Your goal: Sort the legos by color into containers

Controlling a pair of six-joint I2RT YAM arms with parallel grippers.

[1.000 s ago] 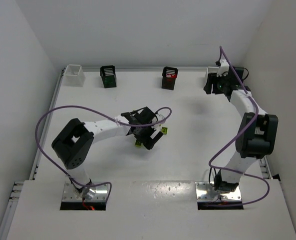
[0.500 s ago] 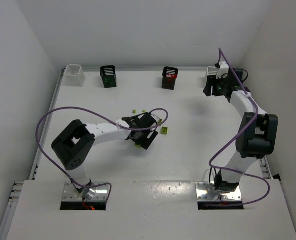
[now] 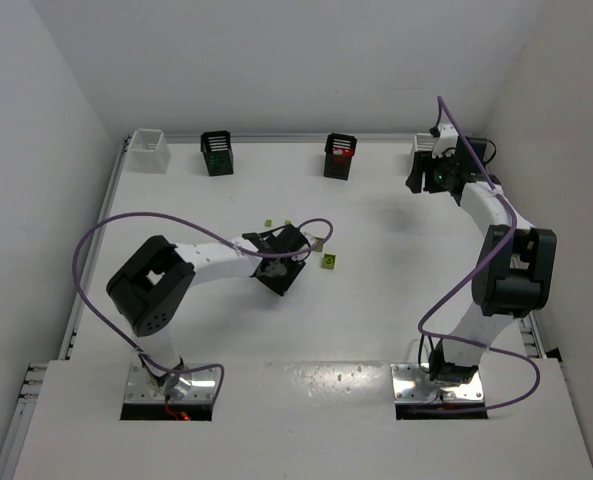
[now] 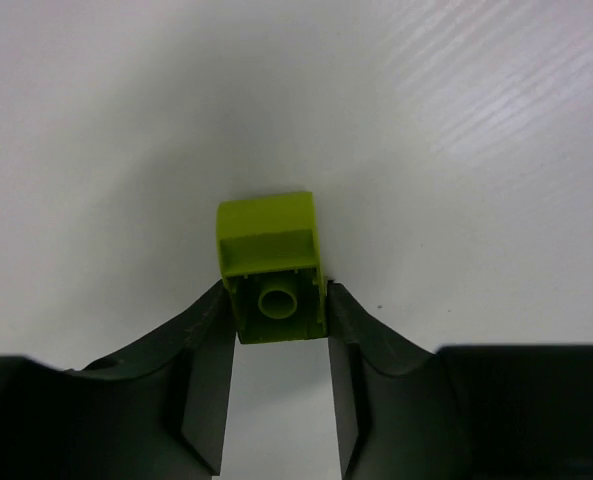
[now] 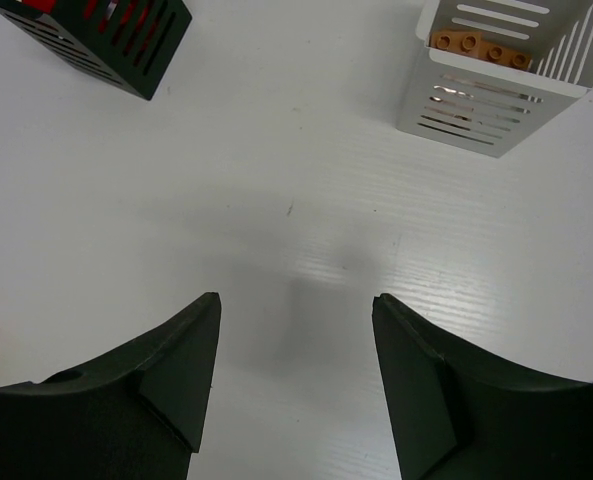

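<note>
Lime lego (image 4: 266, 228), underside toward left gripper (image 4: 277, 295)

I am watching from above. The left gripper (image 3: 278, 272) is standing low over the table (image 3: 376, 310), and its jaws are hiding from me. A yellow-green lego (image 3: 329, 262) is lying just right of it, and two tinier legos (image 3: 268, 222) just behind it. Far behind it, the bins are standing in one row: first white bin (image 3: 148, 150), black bin with green (image 3: 217, 153), black bin with red (image 3: 340, 156), last white bin (image 3: 419, 148). Far to its right, the right gripper (image 3: 419, 178) is hanging beside the last white bin.

Yellow-green lego (image 4: 271, 260) glossy plastic; table (image 4: 456, 120) matt white, faintly ribbed.
</note>
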